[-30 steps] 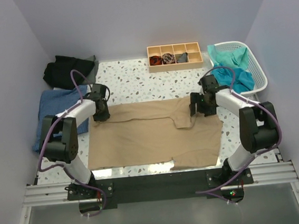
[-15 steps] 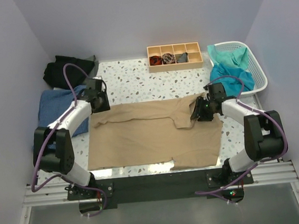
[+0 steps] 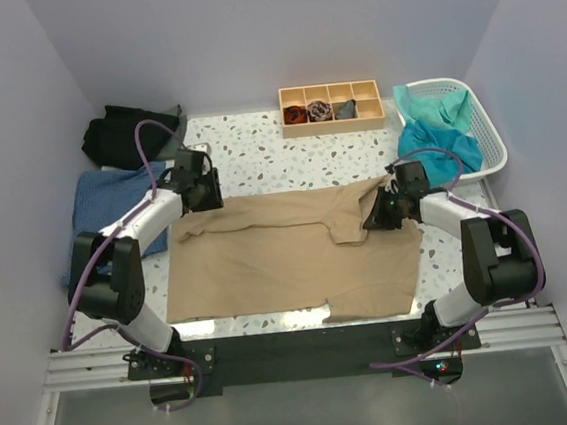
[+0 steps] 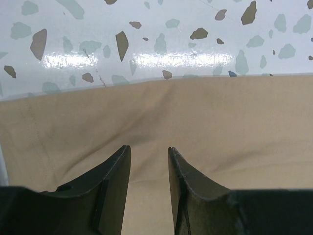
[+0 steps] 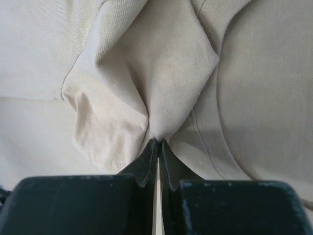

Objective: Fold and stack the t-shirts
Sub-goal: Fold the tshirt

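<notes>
A large tan t-shirt [image 3: 268, 259] lies spread across the middle of the table. My right gripper [image 3: 377, 213] sits low at its far right part, and in the right wrist view it [image 5: 157, 142] is shut on a pinched fold of the tan cloth [image 5: 161, 83]. At the shirt's far left edge, my left gripper [image 3: 204, 193] hovers with its jaws apart and nothing between them; the left wrist view shows it [image 4: 149, 149] over the tan cloth [image 4: 195, 122]. A denim-blue shirt [image 3: 97, 205] and a black one [image 3: 125, 132] lie at the left. Teal shirts [image 3: 442, 137] fill the basket.
A white laundry basket [image 3: 491, 147] stands at the far right. A small wooden tray [image 3: 333, 119] with compartments sits at the back centre. The speckled tabletop [image 3: 258, 155] shows beyond the shirt's far edge.
My right gripper has lowered onto the shirt's far right part and shut on a fold of it. My left gripper has shifted right along the far left edge.
</notes>
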